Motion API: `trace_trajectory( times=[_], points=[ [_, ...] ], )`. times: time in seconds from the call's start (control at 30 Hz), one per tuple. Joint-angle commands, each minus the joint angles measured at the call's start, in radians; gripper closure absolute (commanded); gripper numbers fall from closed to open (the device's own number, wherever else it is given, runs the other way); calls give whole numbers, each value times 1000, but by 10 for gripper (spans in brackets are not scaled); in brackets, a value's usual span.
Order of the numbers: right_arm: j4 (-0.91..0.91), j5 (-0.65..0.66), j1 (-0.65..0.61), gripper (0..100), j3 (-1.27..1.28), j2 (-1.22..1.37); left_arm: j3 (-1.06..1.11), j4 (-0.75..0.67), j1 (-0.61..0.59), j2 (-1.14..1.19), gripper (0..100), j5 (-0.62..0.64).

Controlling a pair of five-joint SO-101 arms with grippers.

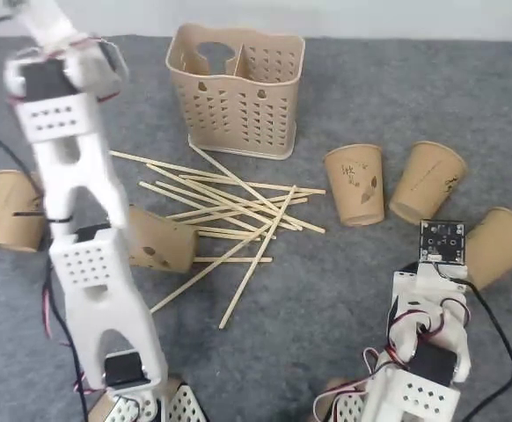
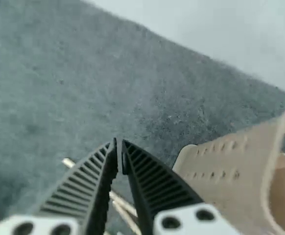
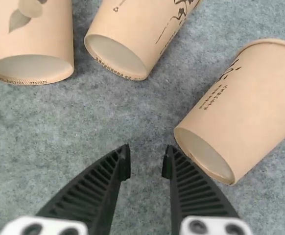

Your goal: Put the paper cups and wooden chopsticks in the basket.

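The right claw (image 3: 146,159), slightly parted and empty, hangs by the nearest cup (image 3: 240,107), which lies on the desk (image 3: 132,122). It likely needs to spread wider first. The left claw (image 2: 119,144) is closed and empty near the basket (image 2: 230,166).

Five cups in all: one cup (image 1: 17,211) at the far left, one (image 1: 161,243) left of middle, three (image 1: 354,185) (image 1: 427,180) (image 1: 500,244) at the right. One basket (image 1: 238,88). Chopsticks (image 1: 238,204): roughly a dozen, crossed too thickly for an exact count.
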Motion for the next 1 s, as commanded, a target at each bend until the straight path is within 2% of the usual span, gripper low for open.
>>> trace_trajectory(
  times=[0.0,0.1,0.27,0.67,0.97],
  points=[
    [-22,14,8,876,-6,-16,54,-250,38,91,988,106],
    [-22,14,8,876,-6,-16,53,-308,81,183,988,112],
    [-25,14,7,876,-6,-16,51,-298,132,256,988,112],
    [-38,12,7,876,2,-16,51,-21,166,213,988,114],
    [-38,12,7,876,2,-16,45,92,209,161,988,109]
  ],
)
